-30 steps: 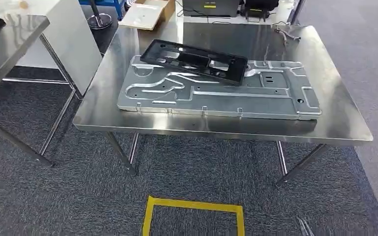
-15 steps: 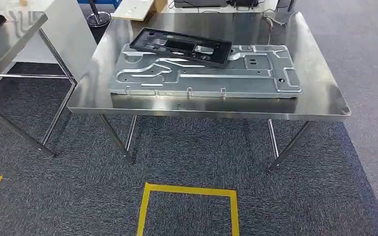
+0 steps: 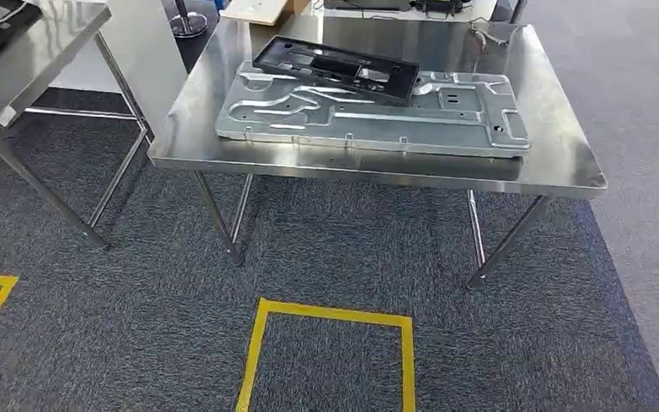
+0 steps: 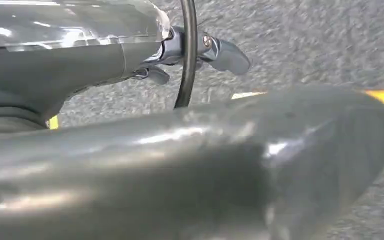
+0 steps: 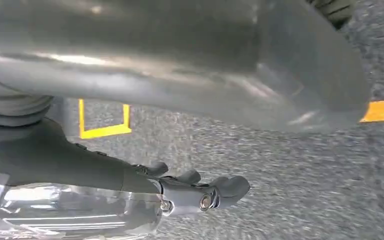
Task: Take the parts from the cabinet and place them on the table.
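Parts already lie on our desk: a silver metal panel flat across its middle, and a black plastic frame resting on the panel's far edge. We judge two placements done; whether more wait in the cabinet we cannot tell. Our left robot hand and right robot hand hang over grey carpet, fingers loosely apart, holding nothing.

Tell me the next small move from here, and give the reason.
Probably turn away from the table and head for the cabinet to fetch another part. The silver panel lies flat on the table with the black frame on top of it. The left hand and the right hand hang over carpet, holding nothing.
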{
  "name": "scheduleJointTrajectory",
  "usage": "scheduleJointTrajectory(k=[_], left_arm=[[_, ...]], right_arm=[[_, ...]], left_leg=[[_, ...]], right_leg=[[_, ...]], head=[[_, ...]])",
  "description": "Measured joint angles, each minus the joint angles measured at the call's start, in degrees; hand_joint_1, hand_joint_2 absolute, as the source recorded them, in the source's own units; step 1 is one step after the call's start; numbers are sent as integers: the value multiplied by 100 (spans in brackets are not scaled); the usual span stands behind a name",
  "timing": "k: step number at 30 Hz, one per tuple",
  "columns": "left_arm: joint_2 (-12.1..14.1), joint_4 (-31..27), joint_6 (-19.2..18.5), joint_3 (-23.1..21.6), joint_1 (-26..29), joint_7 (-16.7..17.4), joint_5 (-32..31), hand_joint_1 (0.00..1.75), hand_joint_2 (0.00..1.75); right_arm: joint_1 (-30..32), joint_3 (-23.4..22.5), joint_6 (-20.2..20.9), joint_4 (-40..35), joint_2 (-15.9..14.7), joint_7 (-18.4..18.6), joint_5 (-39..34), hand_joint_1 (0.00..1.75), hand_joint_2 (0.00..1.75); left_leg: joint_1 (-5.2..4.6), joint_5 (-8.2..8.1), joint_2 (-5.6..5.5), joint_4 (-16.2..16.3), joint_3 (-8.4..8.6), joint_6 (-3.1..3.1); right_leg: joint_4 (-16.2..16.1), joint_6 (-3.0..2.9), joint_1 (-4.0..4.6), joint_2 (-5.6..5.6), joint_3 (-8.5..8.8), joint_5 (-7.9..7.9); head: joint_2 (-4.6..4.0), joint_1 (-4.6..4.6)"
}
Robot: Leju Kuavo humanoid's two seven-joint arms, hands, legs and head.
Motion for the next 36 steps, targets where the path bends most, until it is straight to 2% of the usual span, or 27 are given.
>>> scheduleJointTrajectory(k=[1,2,3,4,6,8,9,10,12,13,14,15,17,18,19,23,24,25,26,28,29,30,31,32,33,34,36], left_arm=[[-2,0,-2,2,0,0,0,0,0],[-4,0,-2,2,0,2,-9,0,0],[-9,0,-2,2,-10,4,-11,0,0],[-9,0,-2,4,-18,9,-9,0,0],[-9,0,0,9,-24,13,-7,0,0],[0,0,2,26,-10,18,-9,0,0],[0,0,9,33,-6,20,-9,0,0],[0,0,11,35,-3,26,-18,0,0],[-7,0,9,33,-15,31,-26,0,0],[-9,0,9,35,-12,33,-26,0,0],[-9,0,9,35,-2,37,-26,0,0],[-9,0,9,35,9,37,-26,0,0],[-7,0,11,35,17,44,-26,0,0],[-7,0,11,35,12,44,-26,0,0],[-7,-2,11,35,-2,44,-24,0,0],[-7,-2,11,37,13,44,-26,0,0],[-19,-2,11,37,31,44,-26,0,0],[-22,-2,9,37,25,50,-26,0,0],[-22,-2,11,37,11,52,-26,0,0],[-22,-2,11,37,-2,52,-26,0,0],[-20,-2,11,37,1,52,-26,0,0],[-20,-2,11,39,5,52,-22,0,0],[-22,-2,11,39,11,52,-26,0,0],[-22,-2,11,39,14,55,-26,0,0],[-22,-2,9,39,10,52,-28,0,0],[-24,-2,7,39,4,55,-33,0,0],[-24,-2,7,39,-19,55,-33,0,0]], right_arm=[[-8,-11,0,11,0,2,2,0,0],[-14,-24,4,24,0,7,13,0,0],[-18,-33,20,42,0,16,33,0,0],[-12,-38,44,57,-2,37,61,0,0],[-29,-40,107,114,-2,103,179,0,0],[-43,-40,138,160,-4,166,313,0,0],[-45,-38,157,193,-9,199,403,0,0],[-41,-31,175,204,-37,221,492,0,0],[-26,-13,205,269,-105,256,597,0,0],[-24,0,205,295,-142,260,625,0,0],[-24,8,205,322,-173,262,643,0,0],[-28,11,205,337,-197,265,651,0,0],[-43,19,205,367,-227,269,651,0,0],[-54,28,205,376,-236,269,651,0,0],[-52,32,205,383,-243,269,651,0,0],[-112,54,205,420,-267,269,654,0,0],[-110,57,205,422,-267,277,656,0,0],[-100,56,205,422,-267,280,656,0,0],[-94,59,203,422,-260,280,656,0,0],[-72,59,208,433,-245,291,656,0,0],[-62,59,208,433,-221,293,656,0,0],[-59,59,208,433,-214,302,669,0,0],[-56,59,216,433,-210,313,714,0,0],[-56,65,241,433,-210,341,765,0,0],[-49,85,284,435,-210,374,818,0,0],[-37,107,330,439,-210,411,868,0,0],[-51,129,365,459,-210,477,918,0,0]], left_leg=[[10,23,-36,50,-61,-28],[25,39,-86,120,-131,-54],[29,42,-126,203,-189,-76],[8,27,-159,301,-313,-115],[7,83,-262,390,-397,-193],[15,107,-340,423,-481,-254],[13,31,-177,507,-500,-290],[15,-171,-60,753,-604,-331],[61,-662,20,1673,-983,-389],[73,-780,34,2016,-1109,-404],[75,-776,49,2154,-1136,-413],[75,-646,66,2033,-1033,-404],[67,-203,146,1159,-508,-347],[44,-63,334,669,-215,-286],[-10,-187,503,406,-62,-252],[-52,-141,319,292,-139,-121],[21,-72,287,208,-67,-79],[22,-51,247,192,-75,-32],[21,-33,206,196,-107,-6],[7,-22,84,202,-145,11],[5,-20,6,215,-152,9],[5,-21,-72,236,-153,7],[8,-28,-149,260,-153,-2],[8,-41,-227,298,-153,-22],[9,-61,-295,345,-164,-46],[-9,-83,-344,401,-217,-79],[11,-85,-463,470,-311,-155]], right_leg=[[-292,8,-17,18,253,189],[-793,8,-33,85,626,282],[-1302,4,-60,294,997,224],[-1654,-19,-45,440,1196,104],[-1724,-112,-38,358,1187,-38],[-1740,-200,-57,224,1158,13],[-1744,-232,-56,166,1152,29],[-1744,-262,-52,105,1138,42],[-1741,-302,-19,-68,1109,55],[-1739,-304,-11,-145,1096,57],[-1736,-304,-7,-210,1094,57],[-1735,-304,-3,-276,1096,57],[-1735,-297,5,-389,1118,52],[-1735,-291,10,-432,1136,49],[-1736,-274,27,-489,1131,43],[-1778,-131,52,-705,1181,56],[-1722,-87,24,-502,1182,-6],[-1529,-86,24,-239,1075,-163],[-1144,-92,24,-92,872,-405],[-218,-79,17,-8,404,-793],[9,-75,19,0,274,-795],[-64,-69,18,3,291,-636],[-348,-65,6,10,411,-390],[-793,-69,-12,47,607,-104],[-1289,-80,-30,183,825,157],[-1509,-98,-32,470,898,108],[-1565,-120,-28,395,873,108]], head=[[0,-2],[0,0],[0,0],[0,-2],[0,-4],[0,-2],[0,-2],[0,-7],[0,-4],[0,-7],[0,-4],[0,-7],[0,-6],[0,-7],[0,-4],[0,-7],[0,-2],[0,-4],[0,-4],[0,-4],[0,-4],[0,-2],[0,-4],[0,-2],[0,-4],[0,-2],[0,-4]])
